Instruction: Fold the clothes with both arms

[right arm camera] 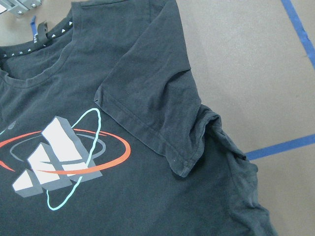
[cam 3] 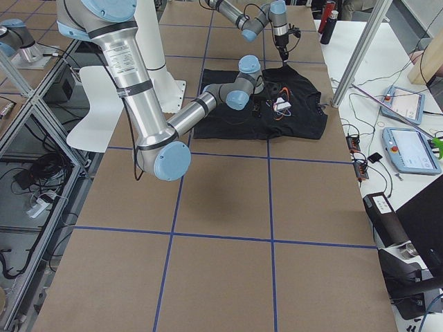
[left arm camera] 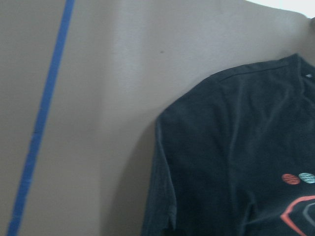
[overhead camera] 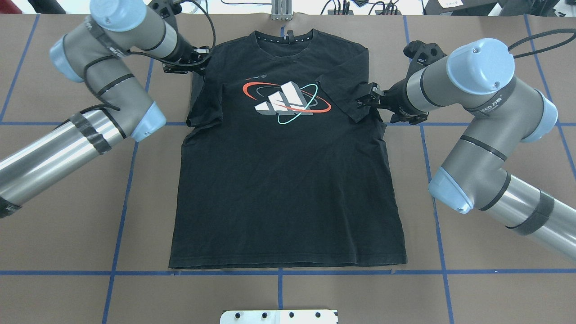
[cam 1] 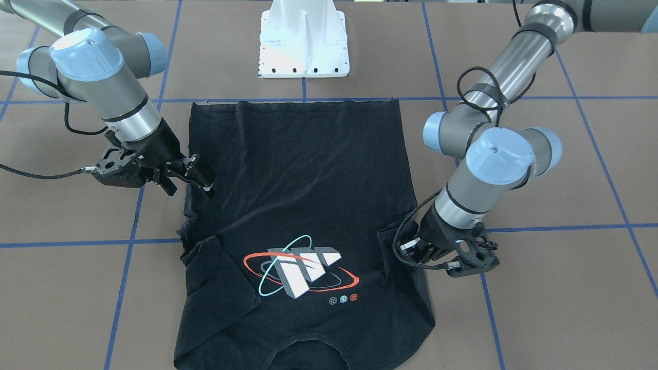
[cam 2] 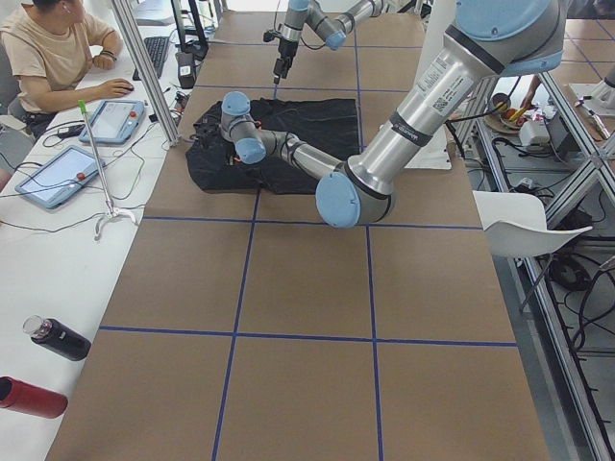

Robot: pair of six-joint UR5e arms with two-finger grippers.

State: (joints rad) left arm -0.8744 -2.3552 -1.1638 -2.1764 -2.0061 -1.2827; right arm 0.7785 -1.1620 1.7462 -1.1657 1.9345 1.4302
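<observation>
T-shirt [overhead camera: 288, 189] laid flat on bench [overhead camera: 67, 234], logo [overhead camera: 285, 96] up, midway between the bench's two ends. Collar is set toward the operators' edge, hem toward the white base [cam 1: 304, 46]. Body mostly smooth, with some rumpling noted along the side seam below the right sleeve [right arm camera: 147, 98].

Right sleeve is folded inward over the chest, its cuff corner just beside the logo's cyan ring. Left sleeve [overhead camera: 204, 110] is drawn in against the body, slightly bunched.

Right gripper [cam 1: 190, 191] is seen at the shirt's right edge, next to the folded sleeve. Jaws are parted in the front-facing view, with no cloth held between them and the fingertips well above the fabric. No fingers are seen in the right wrist view.

Left gripper [cam 1: 406, 253] is placed at the left shoulder, close beside the sleeve edge. Its jaws are shut, but whether cloth is pinched cannot be told; only shoulder fabric and bare bench are shown in the left wrist view.

A seated person [cam 2: 48, 58] is noted at the side desk past the operators' edge.
</observation>
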